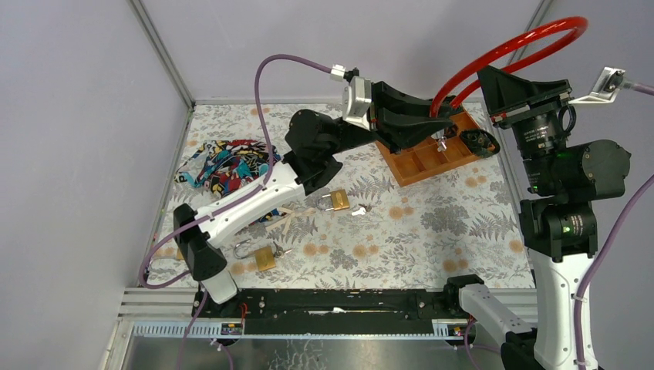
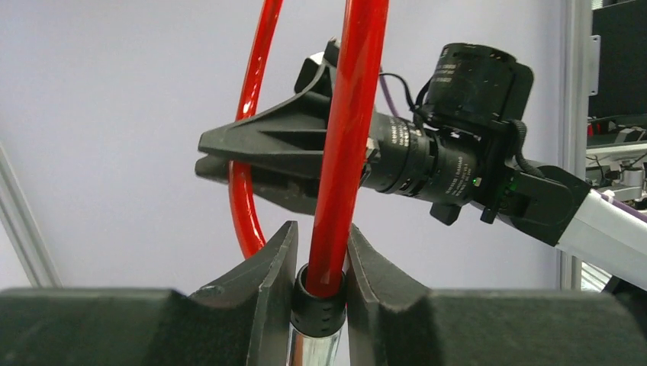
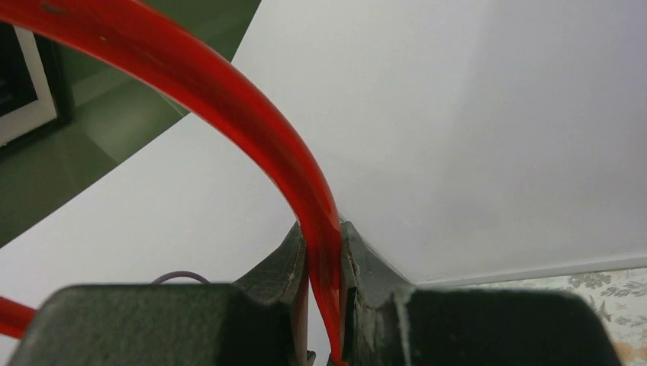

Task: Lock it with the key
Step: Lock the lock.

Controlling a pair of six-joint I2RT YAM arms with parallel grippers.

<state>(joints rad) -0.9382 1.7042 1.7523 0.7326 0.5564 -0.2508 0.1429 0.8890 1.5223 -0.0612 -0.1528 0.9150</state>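
A red cable lock (image 1: 501,50) arches high above the table's far right, held by both arms. My left gripper (image 1: 443,122) is shut on its end, where a black collar (image 2: 319,299) tops a shiny metal shaft (image 2: 313,347); the red cable (image 2: 351,114) rises from between the fingers. My right gripper (image 1: 487,75) is shut on the red cable (image 3: 229,91) further along the loop, pinching it between its fingertips (image 3: 294,244). A dark bundled thing lies at the tray's right end. What looks like a small silver key (image 1: 359,210) lies on the table.
A wooden compartment tray (image 1: 420,166) sits at the far right under the arms. One brass padlock (image 1: 336,201) lies mid-table, another (image 1: 264,258) lies nearer, with metal bits beside it. A colourful cloth (image 1: 224,166) is bunched at the far left. Walls enclose the left and back.
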